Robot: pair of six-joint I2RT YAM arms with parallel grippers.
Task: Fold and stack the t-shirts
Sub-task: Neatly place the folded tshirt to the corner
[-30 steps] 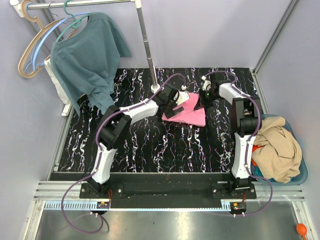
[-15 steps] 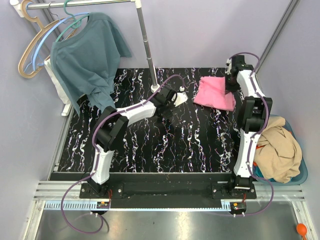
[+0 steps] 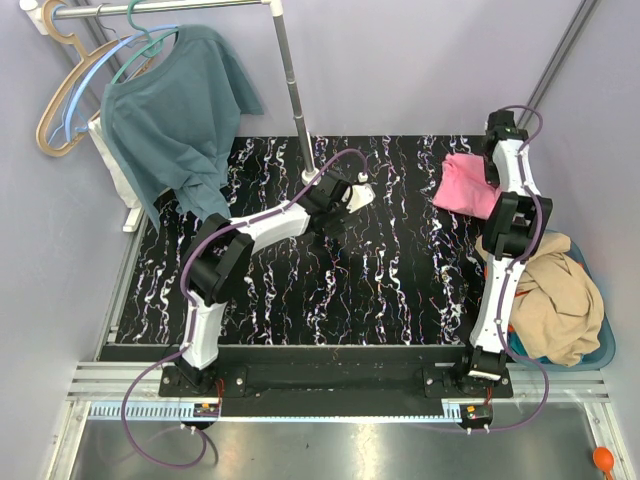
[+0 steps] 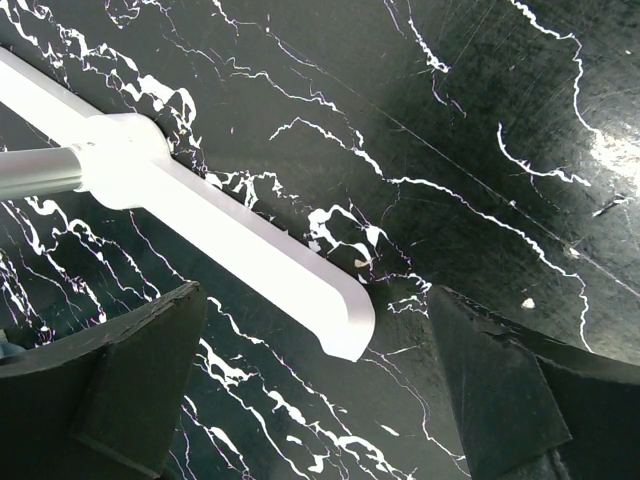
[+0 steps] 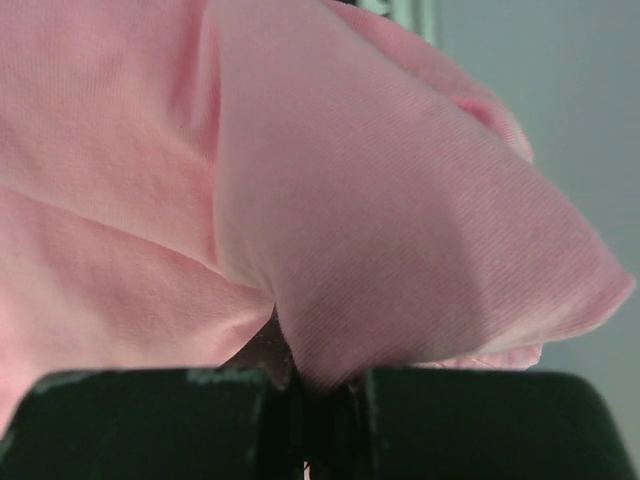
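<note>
Pink tee (image 3: 462,188) swung right, right claw (image 5: 318,388) outstretched, pinching

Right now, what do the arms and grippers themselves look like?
The left arm and right arm have white link shells with black joint housings. A purple cable loops from each base up along the arm. The left gripper and right gripper have matte black, blocky fingers. No markings are legible.
</note>
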